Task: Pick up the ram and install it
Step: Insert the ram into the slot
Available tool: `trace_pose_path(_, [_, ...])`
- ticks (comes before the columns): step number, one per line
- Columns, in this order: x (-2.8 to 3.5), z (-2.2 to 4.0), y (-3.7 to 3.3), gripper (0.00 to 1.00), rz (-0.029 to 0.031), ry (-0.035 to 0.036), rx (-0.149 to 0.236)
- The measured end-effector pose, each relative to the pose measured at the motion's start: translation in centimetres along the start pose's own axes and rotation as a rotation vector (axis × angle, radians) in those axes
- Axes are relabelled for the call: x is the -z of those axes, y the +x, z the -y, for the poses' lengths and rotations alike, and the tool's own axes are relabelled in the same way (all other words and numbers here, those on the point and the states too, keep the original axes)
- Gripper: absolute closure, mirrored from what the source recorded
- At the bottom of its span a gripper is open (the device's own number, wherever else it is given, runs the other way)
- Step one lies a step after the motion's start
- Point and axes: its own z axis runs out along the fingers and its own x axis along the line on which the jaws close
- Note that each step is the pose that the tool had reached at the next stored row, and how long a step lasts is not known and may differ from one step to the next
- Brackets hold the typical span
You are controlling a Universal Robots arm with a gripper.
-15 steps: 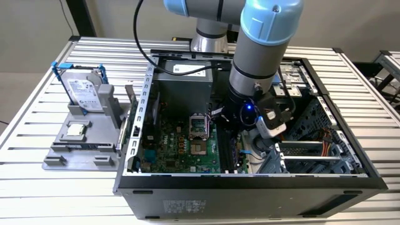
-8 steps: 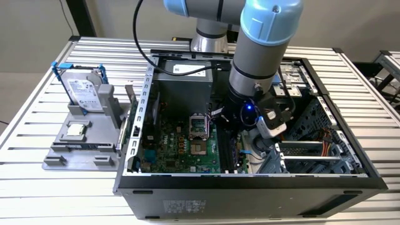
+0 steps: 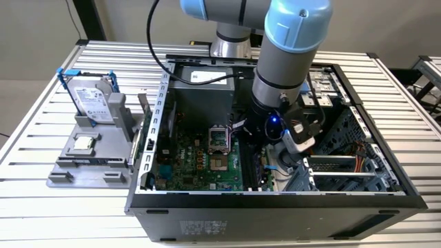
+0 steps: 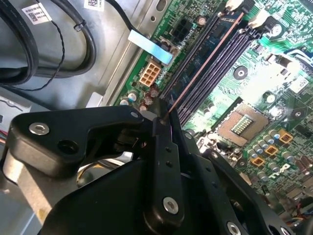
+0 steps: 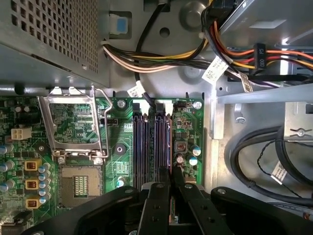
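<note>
Ram: I hold it edge-on – in the second wrist view the ram (image 4: pixel 205 61) is a thin copper-brown line coming out from between my fingertips.
Long axis: it lies parallel to the dark memory slots (image 4: pixel 222 61) and directly over one of them, its far end reaching the white latches (image 4: pixel 257 20) at the slots' end.
Place: inside the open computer case (image 3: pixel 276 199), over the green motherboard (image 3: pixel 196 165), beside the open processor socket (image 4: pixel 240 125).
Gripper: my gripper (image 4: pixel 164 117) is drawn in narrow, with both fingers pinched on the middle of the ram. In the first wrist view the gripper (image 5: pixel 171 178) has its tips meeting over the slots (image 5: pixel 146 142).
Arm: in the exterior view it reaches down into the case from above.
Outside the case: on the exterior view's left, a grey holder (image 3: pixel 76 165) carries the hard drive (image 3: pixel 93 98) standing upright and a square silver processor chip (image 3: pixel 84 143) lying flat.
Writing: white barcode stickers (image 5: pixel 213 69) hang on the cables – too small for me to make out the print.
</note>
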Motion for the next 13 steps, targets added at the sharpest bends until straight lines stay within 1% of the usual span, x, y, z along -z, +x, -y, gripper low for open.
trace_pose_path(3, [-0.28, 0.01, 0.01, 1.00, -0.0017, 0.0000, 0.000])
trace_pose_path(5, [-0.31, 0.01, 0.01, 1.00, -0.0040, 0.0003, 0.000])
trace_pose_path(13, [-0.34, 0.01, 0.01, 1.00, -0.0048, 0.0000, 0.000])
